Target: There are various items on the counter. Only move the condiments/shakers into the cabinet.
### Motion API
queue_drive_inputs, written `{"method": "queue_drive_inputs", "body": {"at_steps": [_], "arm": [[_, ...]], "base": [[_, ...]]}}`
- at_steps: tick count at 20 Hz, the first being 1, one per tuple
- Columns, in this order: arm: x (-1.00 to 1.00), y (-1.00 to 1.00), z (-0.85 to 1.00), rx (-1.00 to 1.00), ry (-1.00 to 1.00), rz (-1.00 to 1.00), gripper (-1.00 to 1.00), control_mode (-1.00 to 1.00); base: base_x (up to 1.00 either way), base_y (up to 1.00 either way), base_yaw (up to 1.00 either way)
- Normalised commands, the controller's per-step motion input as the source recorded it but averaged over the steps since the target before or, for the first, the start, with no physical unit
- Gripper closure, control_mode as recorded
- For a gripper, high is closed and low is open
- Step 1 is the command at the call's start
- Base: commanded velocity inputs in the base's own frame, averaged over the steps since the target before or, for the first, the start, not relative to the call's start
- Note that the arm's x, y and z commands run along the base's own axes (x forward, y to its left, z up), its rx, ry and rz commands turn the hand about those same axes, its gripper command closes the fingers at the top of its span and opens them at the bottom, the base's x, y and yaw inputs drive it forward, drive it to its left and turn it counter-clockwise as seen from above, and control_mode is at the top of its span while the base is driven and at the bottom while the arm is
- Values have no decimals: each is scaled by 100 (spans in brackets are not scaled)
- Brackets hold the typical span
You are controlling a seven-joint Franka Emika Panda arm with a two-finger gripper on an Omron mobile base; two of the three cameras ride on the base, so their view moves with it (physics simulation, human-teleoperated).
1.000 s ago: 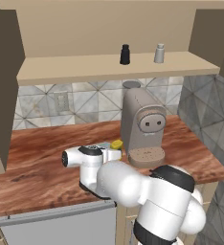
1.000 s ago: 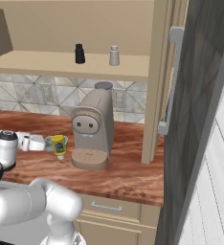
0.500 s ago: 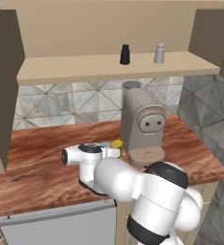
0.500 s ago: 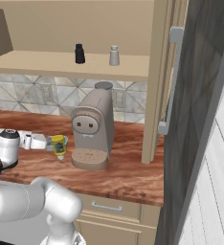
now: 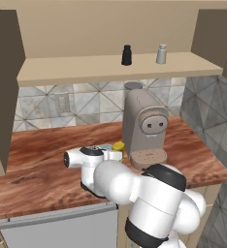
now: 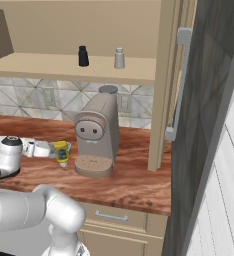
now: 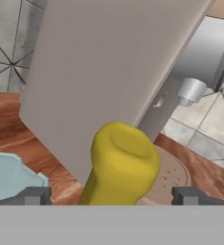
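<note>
Gripper (image 7: 109,196) spread wide, empty, finger tips either side of yellow bottle (image 7: 121,165) to straddle it for a grasp; bottle standing on counter (image 5: 33,164) just beside coffee machine (image 5: 144,128).

The arm hides most of the yellow bottle (image 5: 118,146) and light-blue dish (image 5: 105,147).

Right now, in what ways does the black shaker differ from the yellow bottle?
The black shaker stands on the cabinet shelf; the yellow bottle is on the counter beside the coffee machine. The shaker is dark, the bottle bright yellow. The open gripper frames the bottle, not the shaker. Both stand upright.
</note>
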Motion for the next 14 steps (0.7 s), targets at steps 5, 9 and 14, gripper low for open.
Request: {"method": "queue_drive_inputs", "body": {"at_steps": [5, 9, 14], "arm": [[0, -18, -3, 0, 0, 0, -100, -100], [0, -8, 0, 0, 0, 0, -100, -100], [0, 0, 0, 0, 1, 0, 100, -100]], "base": [[0, 0, 0], [0, 0, 0], [0, 0, 0]]}}
